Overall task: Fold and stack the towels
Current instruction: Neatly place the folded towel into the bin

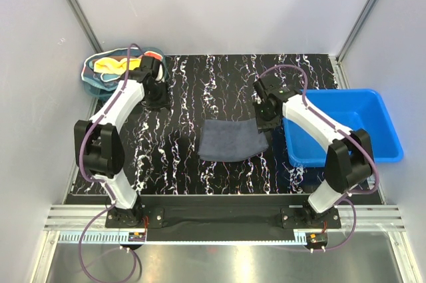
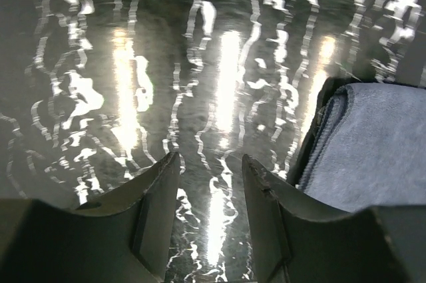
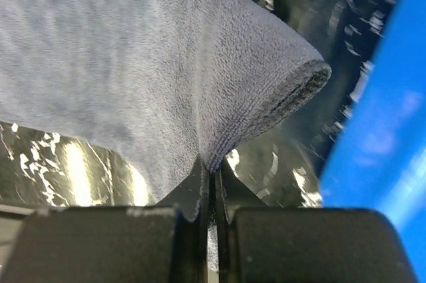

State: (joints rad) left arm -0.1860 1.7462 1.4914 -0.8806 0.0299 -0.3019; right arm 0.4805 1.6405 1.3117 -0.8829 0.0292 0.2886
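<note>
Dark grey-blue soft cloth towel point(image 1: 228, 140) lies almost flat on the shiny black table with white streaks point(image 1: 200, 76). It is just beside the hard blue plastic bin point(image 1: 393, 146), on the bin's left side. From above, the right claw point(image 1: 265, 122) sits on the towel corner closest to the bin. The left claw point(image 1: 156, 100) is well apart from the bin, across the table, next to a teal mesh basket point(image 1: 86, 80) with a soft yellow towel point(image 1: 110, 64) in it. If the right claw pulls that corner over alone, the whole towel may slide and not fold, because nothing holds the other side down.

In the left wrist view, the left claw point(image 2: 210, 163) is part open, with only bare table between its fingers. It holds nothing. The towel point(image 2: 373, 143) lies off to the bin's side of it. If this claw goes down here, it will grab only table and miss the cloth.

In the right wrist view, the right claw point(image 3: 210, 173) is pinched tight on the towel point(image 3: 133, 63) corner, and the cloth rises like a little tent. The bite looks small, so the corner may slip out on a fast pull. The bin point(image 3: 393, 130) is very near, so a swing that way may bump it.
</note>
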